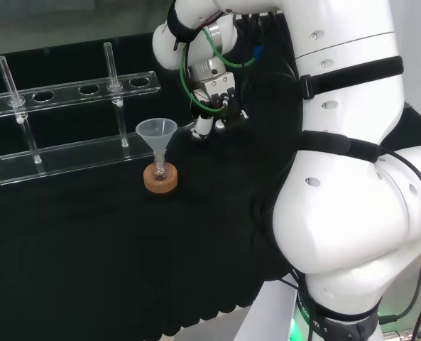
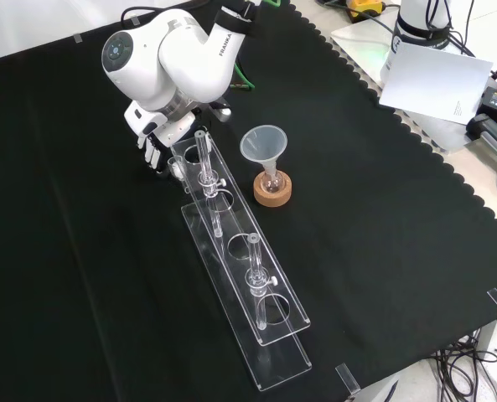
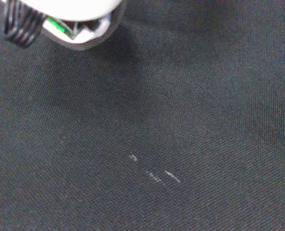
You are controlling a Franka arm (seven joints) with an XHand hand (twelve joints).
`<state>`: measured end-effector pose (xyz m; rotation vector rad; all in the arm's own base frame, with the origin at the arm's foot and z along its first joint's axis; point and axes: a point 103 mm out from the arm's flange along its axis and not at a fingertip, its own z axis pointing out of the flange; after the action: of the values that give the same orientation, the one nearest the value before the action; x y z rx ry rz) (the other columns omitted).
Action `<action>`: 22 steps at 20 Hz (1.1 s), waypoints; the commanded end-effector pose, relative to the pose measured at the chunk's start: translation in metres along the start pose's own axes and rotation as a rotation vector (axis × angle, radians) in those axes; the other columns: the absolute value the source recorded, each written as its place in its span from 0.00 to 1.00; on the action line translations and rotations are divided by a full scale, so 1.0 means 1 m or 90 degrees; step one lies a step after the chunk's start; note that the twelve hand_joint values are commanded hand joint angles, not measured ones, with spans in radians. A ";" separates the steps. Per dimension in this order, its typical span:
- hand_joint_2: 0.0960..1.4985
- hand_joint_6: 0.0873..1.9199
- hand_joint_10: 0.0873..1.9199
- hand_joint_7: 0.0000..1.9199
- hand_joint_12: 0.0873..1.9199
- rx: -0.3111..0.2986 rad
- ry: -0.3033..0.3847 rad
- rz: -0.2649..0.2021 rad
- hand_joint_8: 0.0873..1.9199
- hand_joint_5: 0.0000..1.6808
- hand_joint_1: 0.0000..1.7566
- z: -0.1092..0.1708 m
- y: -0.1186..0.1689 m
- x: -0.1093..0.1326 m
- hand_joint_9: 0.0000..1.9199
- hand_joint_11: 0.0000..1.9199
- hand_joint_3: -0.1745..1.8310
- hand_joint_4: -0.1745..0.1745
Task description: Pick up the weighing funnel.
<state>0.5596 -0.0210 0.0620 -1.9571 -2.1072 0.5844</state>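
The hand (image 2: 152,138) hangs low at the rack's (image 2: 282,356) end, since the weighing funnel (image 2: 177,167) (a small clear piece, hard to see) seems to lie just beside it. The hand is partly open; whether it has hold of anything, I cannot tell.

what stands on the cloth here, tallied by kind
clear rack: 1
glass tubes upright in the rack: 2
funnel: 1
small flask under the funnel: 1
cork ring: 1
total: 6

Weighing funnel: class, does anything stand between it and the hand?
Nothing visible does. In the front view the hand is right beside the small clear weighing funnel, by the rack's far end.
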 end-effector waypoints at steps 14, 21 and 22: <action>0.33 0.38 0.21 0.37 0.64 0.008 -0.002 -0.006 0.32 0.47 0.54 0.006 0.004 -0.002 0.48 0.32 0.44 0.57; 0.33 0.39 0.21 0.37 0.64 0.011 -0.012 -0.005 0.32 0.48 0.54 0.006 0.004 -0.003 0.49 0.32 0.44 0.58; 0.33 0.39 0.21 0.37 0.64 0.011 -0.012 -0.005 0.32 0.49 0.54 0.007 0.004 -0.003 0.49 0.32 0.44 0.59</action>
<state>0.5621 -0.0240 0.0556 -1.9421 -2.1129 0.6098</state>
